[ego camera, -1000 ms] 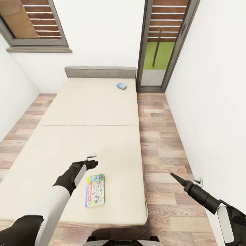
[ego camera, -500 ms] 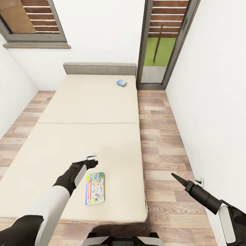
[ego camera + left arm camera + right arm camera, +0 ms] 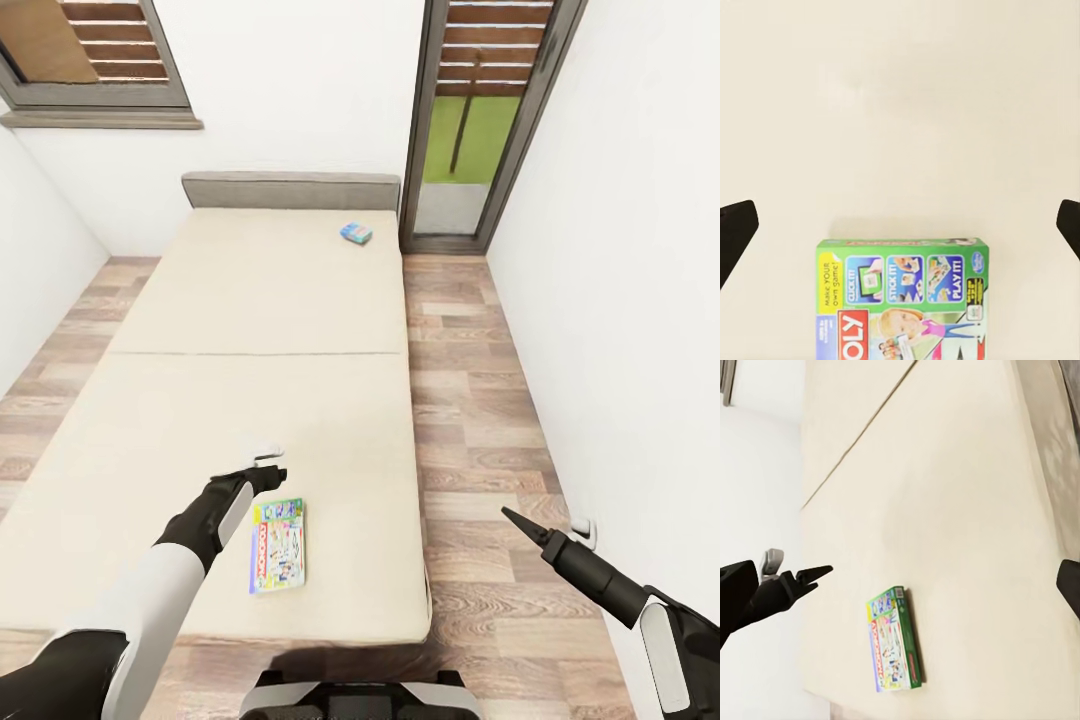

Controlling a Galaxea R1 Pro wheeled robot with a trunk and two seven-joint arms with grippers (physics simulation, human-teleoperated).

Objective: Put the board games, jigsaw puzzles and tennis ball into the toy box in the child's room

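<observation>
hovering unchanged, spread left claw (image 3: 268,468) above multicolour game (image 3: 278,546); camera shifted.

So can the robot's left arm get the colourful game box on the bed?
Probably yes. The left tool hangs open just beside the multicolour game box, which lies flat near the foot of the bed with nothing on or around it.

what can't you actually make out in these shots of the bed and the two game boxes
- Small blue game box near the grey headboard: in the head view it is too small to read its print.
- Busy multicolour flat game box: the left wrist view's edge cuts off its title and lower half.
- Left hand: the head view doesn't show its finger gap clearly.
- Right hand: the head view shows a dark point, finger gap unclear.
</observation>
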